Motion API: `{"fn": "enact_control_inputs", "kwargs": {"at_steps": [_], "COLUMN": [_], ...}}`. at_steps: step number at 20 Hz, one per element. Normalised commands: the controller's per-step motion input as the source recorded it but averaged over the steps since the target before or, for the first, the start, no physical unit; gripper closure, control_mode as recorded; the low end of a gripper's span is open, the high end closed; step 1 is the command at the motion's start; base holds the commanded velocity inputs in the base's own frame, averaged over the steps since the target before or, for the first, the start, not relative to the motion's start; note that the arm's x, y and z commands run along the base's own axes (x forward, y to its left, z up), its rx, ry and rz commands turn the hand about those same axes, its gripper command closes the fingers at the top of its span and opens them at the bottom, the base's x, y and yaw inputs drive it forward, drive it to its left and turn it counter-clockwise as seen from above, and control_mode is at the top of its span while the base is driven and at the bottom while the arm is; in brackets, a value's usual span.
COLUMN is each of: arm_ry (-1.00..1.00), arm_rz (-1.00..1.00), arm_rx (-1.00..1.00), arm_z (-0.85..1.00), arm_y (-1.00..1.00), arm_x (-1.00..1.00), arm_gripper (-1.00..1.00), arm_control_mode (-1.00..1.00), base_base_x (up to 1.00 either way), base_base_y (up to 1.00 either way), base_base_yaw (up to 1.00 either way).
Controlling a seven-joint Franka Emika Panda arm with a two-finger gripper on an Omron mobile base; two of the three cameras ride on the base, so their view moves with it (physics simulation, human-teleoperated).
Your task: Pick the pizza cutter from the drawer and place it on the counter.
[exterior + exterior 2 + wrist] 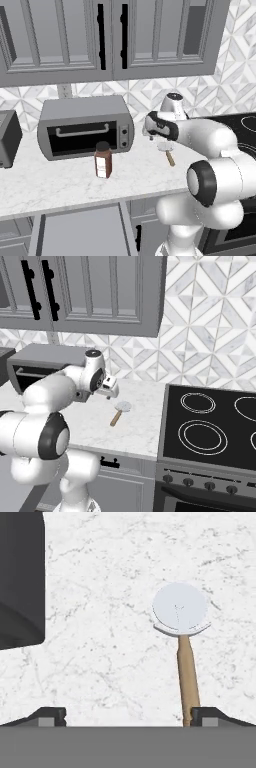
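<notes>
Lying flat on the desk (135, 431), the cutter (119, 411) rests between the toaster oven (85, 127) and the stovetop (210, 426), wheel away from the desk edge and handle toward it. The end effector (128, 716) hovers just above with its fingers spread wide on either side of the handle end, gripping nothing, which suggests the release is done and the placement complete. The drawer (82, 232) below stands open, and a bottle (103, 160) stands upright well clear of the cutter.
</notes>
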Motion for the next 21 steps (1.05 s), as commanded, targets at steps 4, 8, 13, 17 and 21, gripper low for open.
{"fn": "enact_control_inputs", "kwargs": {"at_steps": [4,8,13,17,21], "arm_ry": [-0.18,-0.11,-0.06,0.00,-0.04], "arm_rz": [0.00,0.00,0.00,0.00,0.00], "arm_rx": [-0.06,-0.06,-0.04,-0.03,-0.03], "arm_z": [0.62,0.80,0.83,0.72,0.60], "arm_y": [0.25,0.09,0.11,0.17,0.11], "arm_x": [-0.95,-0.95,-0.66,-0.30,-0.41], "arm_gripper": [-1.00,-1.00,-1.00,-1.00,-1.00], "arm_control_mode": [-1.00,-1.00,-1.00,-1.00,-1.00], "base_base_x": [0.00,0.00,0.00,0.00,0.00], "base_base_y": [0.00,0.00,0.00,0.00,0.00], "base_base_yaw": [0.00,0.00,0.00,0.00,0.00]}}
